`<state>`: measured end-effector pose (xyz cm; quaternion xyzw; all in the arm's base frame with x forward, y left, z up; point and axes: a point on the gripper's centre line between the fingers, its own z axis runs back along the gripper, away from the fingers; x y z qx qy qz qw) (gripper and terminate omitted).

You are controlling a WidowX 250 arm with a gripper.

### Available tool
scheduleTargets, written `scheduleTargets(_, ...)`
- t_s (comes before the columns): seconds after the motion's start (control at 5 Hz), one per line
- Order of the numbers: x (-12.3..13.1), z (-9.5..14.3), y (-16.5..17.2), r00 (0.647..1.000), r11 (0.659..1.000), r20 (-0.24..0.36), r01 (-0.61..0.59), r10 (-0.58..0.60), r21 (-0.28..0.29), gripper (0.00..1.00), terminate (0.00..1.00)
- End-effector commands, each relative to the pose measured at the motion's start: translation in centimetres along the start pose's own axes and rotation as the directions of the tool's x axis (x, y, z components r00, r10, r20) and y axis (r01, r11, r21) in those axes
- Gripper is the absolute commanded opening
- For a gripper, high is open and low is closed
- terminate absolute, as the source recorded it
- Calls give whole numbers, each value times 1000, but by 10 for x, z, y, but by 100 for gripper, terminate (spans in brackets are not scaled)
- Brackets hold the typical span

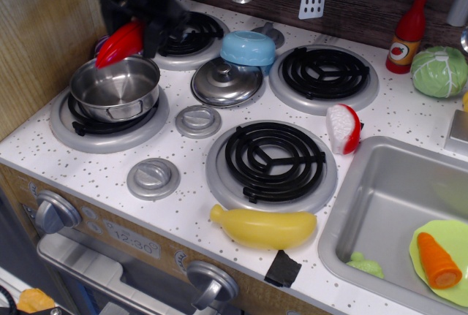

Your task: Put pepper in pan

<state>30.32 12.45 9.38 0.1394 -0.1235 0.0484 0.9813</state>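
The pepper (119,43), a glossy red toy chili, hangs tilted in my black gripper (131,33), just above the far rim of the pan. My gripper is shut on it and looks blurred. The pan (115,87), a small shiny steel pot, stands empty on the front left burner. The pepper's tip points down and left toward the pan's back edge. The purple toy behind the pan is mostly hidden by the pepper and the gripper.
A steel lid (226,81) and a light blue bowl (248,48) sit right of the pan. A red-and-white toy piece (343,128), a yellow toy (263,227), a red sauce bottle (406,31) and a green cabbage (439,71) lie around. The sink (380,205) is at the right. A wooden wall stands at the left.
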Motion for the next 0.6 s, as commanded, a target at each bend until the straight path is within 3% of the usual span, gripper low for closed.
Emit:
scheduleTargets(0.0,3,1,14,996,1000,92,1,-1,3,100,0)
scheduleTargets(0.2,3,1,14,996,1000,92,1,-1,3,100,0)
scheduleTargets(0.4,3,1,14,996,1000,92,1,-1,3,100,100)
